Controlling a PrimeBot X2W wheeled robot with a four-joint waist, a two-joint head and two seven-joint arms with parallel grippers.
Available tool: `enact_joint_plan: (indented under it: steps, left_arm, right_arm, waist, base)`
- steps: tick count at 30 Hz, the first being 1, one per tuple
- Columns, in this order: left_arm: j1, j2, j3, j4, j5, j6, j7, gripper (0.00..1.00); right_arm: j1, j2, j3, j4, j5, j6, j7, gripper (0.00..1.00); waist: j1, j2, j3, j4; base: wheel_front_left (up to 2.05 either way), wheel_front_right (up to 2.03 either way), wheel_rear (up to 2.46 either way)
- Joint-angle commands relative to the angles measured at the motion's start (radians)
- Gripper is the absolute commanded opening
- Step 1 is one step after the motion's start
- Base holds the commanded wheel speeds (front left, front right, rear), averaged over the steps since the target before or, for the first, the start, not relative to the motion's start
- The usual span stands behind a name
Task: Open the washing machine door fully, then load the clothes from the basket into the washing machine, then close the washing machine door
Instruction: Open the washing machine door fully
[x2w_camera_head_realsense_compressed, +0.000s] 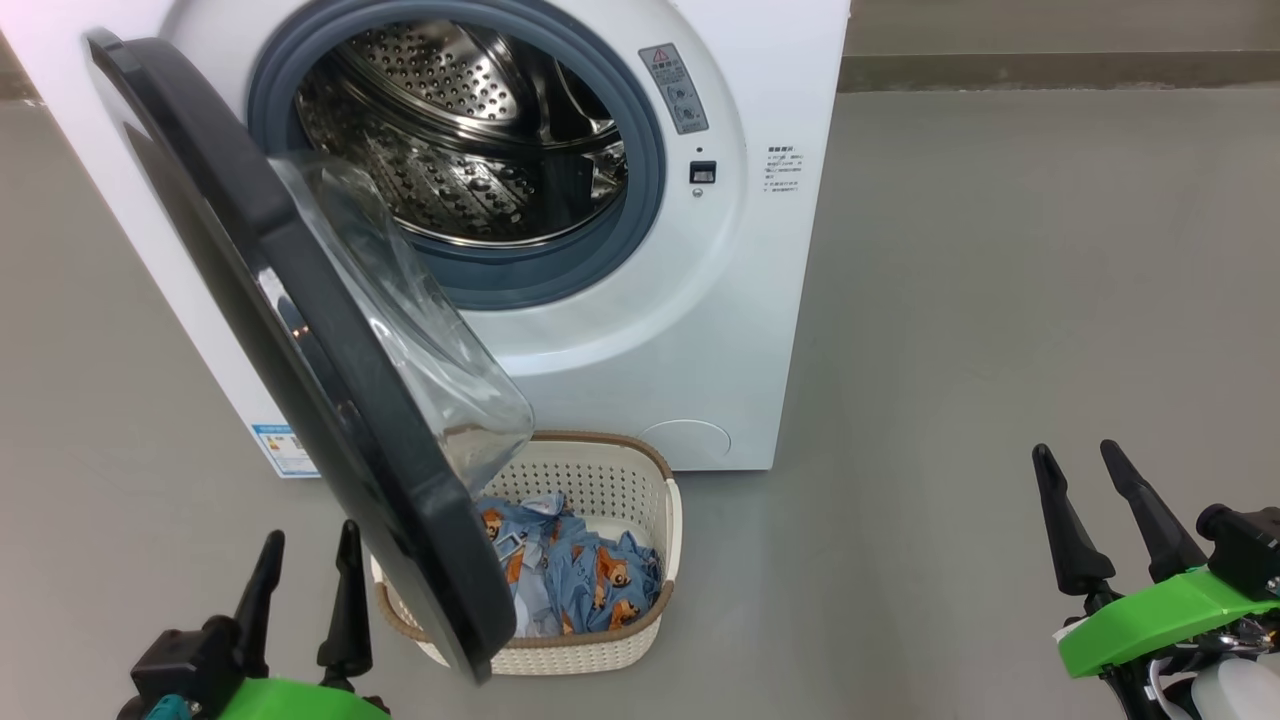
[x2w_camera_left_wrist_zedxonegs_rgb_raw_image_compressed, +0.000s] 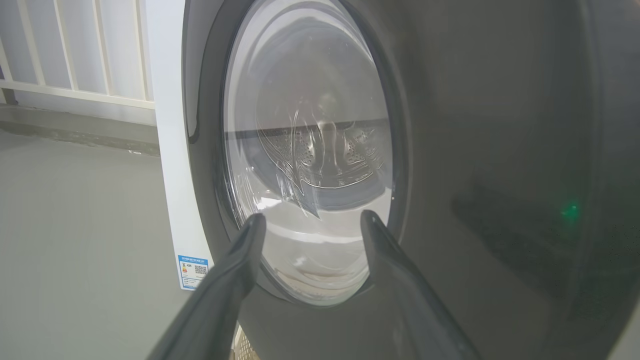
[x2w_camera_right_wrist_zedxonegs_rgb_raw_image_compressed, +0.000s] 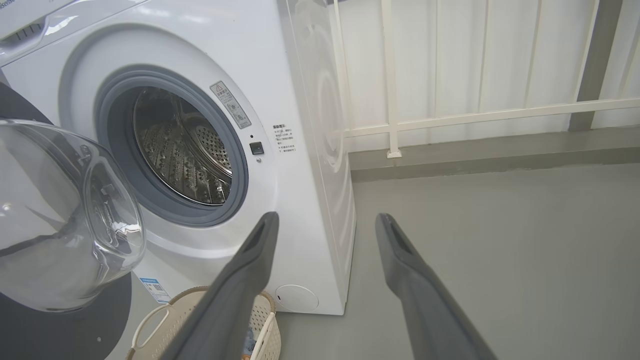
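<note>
The washing machine (x2w_camera_head_realsense_compressed: 640, 330) is standing on the grey floor (x2w_camera_head_realsense_compressed: 980, 330) with its steel drum (x2w_camera_head_realsense_compressed: 460, 140) showing bare, so loading is not yet begun. The washing machine door (x2w_camera_head_realsense_compressed: 300, 400) is standing swung out to the left, about square to the front; I judge it is needing a further push to be fully open. Its lower edge is overhanging the left part of the basket (x2w_camera_head_realsense_compressed: 625, 450), which is sitting on the floor just before the washer's bottom front edge. The clothes (x2w_camera_head_realsense_compressed: 585, 580) are all lying inside it. Loading and closing are remaining.

The left gripper (x2w_camera_head_realsense_compressed: 312, 530) is hovering just outside the door's glossy face, jaws spread wide and holding nothing. The right gripper (x2w_camera_head_realsense_compressed: 1075, 448) is hanging likewise wide and empty over open floor, well right of the basket. That right side is offering free room, while the door's rim is crowding the basket's left.
</note>
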Motion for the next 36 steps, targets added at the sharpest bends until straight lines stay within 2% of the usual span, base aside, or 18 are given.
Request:
enact_joint_plan:
  steps: [1, 19, 20, 21, 22, 23, 29, 36]
  left_arm:
    - [-0.030, 0.019, 0.029, -0.033, -0.003, 0.005, -0.006, 1.00]
    - [-0.026, 0.019, 0.027, -0.043, -0.003, 0.007, -0.006, 1.00]
    - [-0.026, 0.019, 0.026, -0.043, -0.003, 0.006, -0.006, 0.93]
    - [-0.027, 0.019, 0.025, -0.043, -0.004, 0.006, -0.006, 0.65]
    - [-0.028, 0.020, 0.024, -0.048, -0.004, 0.005, -0.006, 0.02]
    - [-0.029, 0.020, 0.024, -0.054, -0.004, 0.004, -0.006, 0.00]
    - [-0.030, 0.015, 0.033, -0.107, -0.002, 0.002, -0.006, 0.00]
    - [-0.036, 0.005, 0.052, -0.246, 0.018, 0.004, -0.006, 0.00]
  right_arm:
    - [-0.015, -0.016, 0.018, -0.017, -0.013, 0.005, -0.012, 1.00]
    - [-0.016, -0.020, 0.013, 0.000, -0.037, 0.005, -0.012, 1.00]
    - [-0.016, -0.019, 0.013, 0.001, -0.037, 0.005, -0.012, 1.00]
    - [-0.016, -0.019, 0.014, 0.002, -0.037, 0.005, -0.012, 1.00]
    - [-0.017, -0.018, 0.015, 0.004, -0.036, 0.005, -0.012, 1.00]
    - [-0.017, -0.019, 0.016, 0.004, -0.036, 0.005, -0.012, 1.00]
    - [-0.018, -0.019, 0.019, 0.007, -0.034, 0.005, -0.012, 1.00]
    - [-0.019, -0.020, 0.025, 0.010, -0.030, 0.005, -0.012, 1.00]
  waist:
    - [0.0000, 0.0000, 0.000, 0.000]
    - [0.0000, 0.0000, -0.004, 0.003]
    - [0.0000, 0.0000, -0.004, 0.004]
    - [0.0000, 0.0000, -0.004, 0.005]
    - [0.0000, 0.0000, -0.005, 0.007]
    - [0.0000, 0.0000, -0.005, 0.007]
    - [0.0000, 0.0000, -0.006, 0.010]
    - [0.0000, 0.0000, -0.010, 0.011]
  base:
    - [0.00, 0.00, 0.00]
    - [0.00, 0.00, 0.00]
    - [0.00, 0.00, 0.00]
    - [0.00, 0.00, 0.00]
    - [0.00, 0.00, 0.00]
    - [0.00, 0.00, 0.00]
    - [0.00, 0.00, 0.00]
    - [0.00, 0.00, 0.00]
